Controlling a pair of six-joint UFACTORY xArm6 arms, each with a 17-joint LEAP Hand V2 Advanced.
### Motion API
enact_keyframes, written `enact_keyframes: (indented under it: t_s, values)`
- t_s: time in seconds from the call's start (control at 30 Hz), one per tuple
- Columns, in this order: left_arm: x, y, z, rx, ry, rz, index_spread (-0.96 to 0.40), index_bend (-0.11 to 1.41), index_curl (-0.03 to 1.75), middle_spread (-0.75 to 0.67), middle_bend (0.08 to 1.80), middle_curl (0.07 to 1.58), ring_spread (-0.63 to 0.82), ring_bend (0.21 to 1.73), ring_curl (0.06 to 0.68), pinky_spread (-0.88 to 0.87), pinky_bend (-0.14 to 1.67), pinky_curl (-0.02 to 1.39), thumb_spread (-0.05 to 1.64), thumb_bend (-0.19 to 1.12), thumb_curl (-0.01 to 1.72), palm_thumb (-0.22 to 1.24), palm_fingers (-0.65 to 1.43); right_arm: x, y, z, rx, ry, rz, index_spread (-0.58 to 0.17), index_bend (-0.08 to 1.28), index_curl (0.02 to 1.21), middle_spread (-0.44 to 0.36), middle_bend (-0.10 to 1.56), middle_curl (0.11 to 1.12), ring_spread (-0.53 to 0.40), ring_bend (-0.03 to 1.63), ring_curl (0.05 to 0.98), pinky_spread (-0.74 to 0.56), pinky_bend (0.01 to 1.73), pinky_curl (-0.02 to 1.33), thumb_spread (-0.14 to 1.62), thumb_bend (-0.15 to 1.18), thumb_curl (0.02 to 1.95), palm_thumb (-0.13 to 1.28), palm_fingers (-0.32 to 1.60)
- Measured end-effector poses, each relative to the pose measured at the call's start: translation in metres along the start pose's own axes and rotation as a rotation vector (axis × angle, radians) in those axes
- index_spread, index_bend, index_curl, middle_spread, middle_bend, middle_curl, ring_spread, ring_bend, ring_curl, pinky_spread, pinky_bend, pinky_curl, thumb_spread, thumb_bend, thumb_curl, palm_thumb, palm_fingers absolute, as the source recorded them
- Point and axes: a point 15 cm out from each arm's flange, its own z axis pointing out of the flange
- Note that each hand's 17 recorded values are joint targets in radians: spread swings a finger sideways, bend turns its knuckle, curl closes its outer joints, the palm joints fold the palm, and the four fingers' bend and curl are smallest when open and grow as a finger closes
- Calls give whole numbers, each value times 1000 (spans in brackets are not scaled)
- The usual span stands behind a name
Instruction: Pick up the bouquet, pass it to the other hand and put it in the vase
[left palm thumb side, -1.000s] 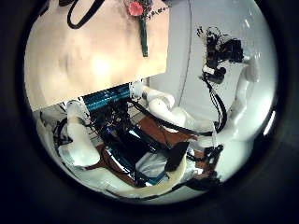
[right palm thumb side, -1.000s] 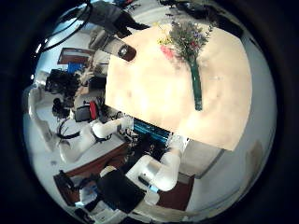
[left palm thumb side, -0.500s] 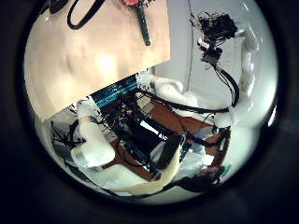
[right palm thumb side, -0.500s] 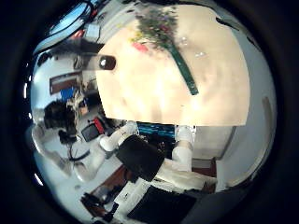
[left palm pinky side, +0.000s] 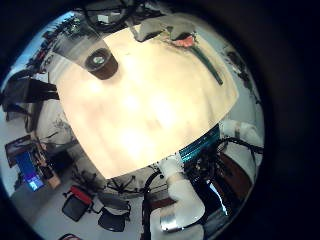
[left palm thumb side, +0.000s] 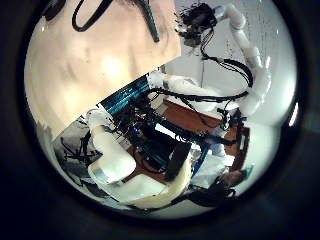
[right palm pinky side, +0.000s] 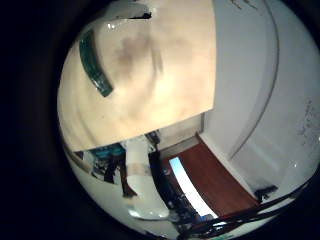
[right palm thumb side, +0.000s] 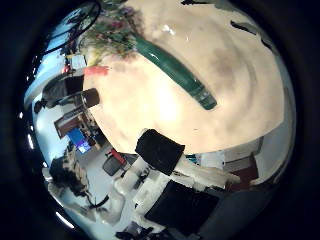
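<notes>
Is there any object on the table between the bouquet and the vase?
Nothing visible. The bouquet lies on the table, and only bare tabletop shows between it and the dark vase.

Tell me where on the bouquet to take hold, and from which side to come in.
Take the bouquet by its green wrapped stem, roughly midway along. It lies flat on the table, so come down from above with fingers closing across the stem. The stem is long, slim and bare there; the flower head is loose and likely crushable.
</notes>
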Motion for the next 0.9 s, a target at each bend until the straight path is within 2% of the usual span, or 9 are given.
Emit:
enact_keyframes:
  t_s: [0.53, 0.9]
  values:
    - [-2, -6, 9, -23, 11, 1, 83, 196, 377, 480, 172, 226, 655, 312, 220, 699, 227, 158, 1115, -21, 261, 76, -10, -7, -42, 59, -30, 13, 31, -202, 200, 408, -26, 483, 459, -160, 998, 286, 57, 778, 35, 1079, -24, 335, 273, 577]
    - [-3, -6, 8, -22, 8, -8, 85, 196, 383, 480, 173, 229, 655, 309, 221, 699, 224, 159, 1133, -20, 258, 81, -8, -17, -53, 72, -23, 31, 13, -214, 205, 456, -32, 519, 491, -170, 1030, 303, 53, 802, -10, 1070, -22, 342, 310, 583]
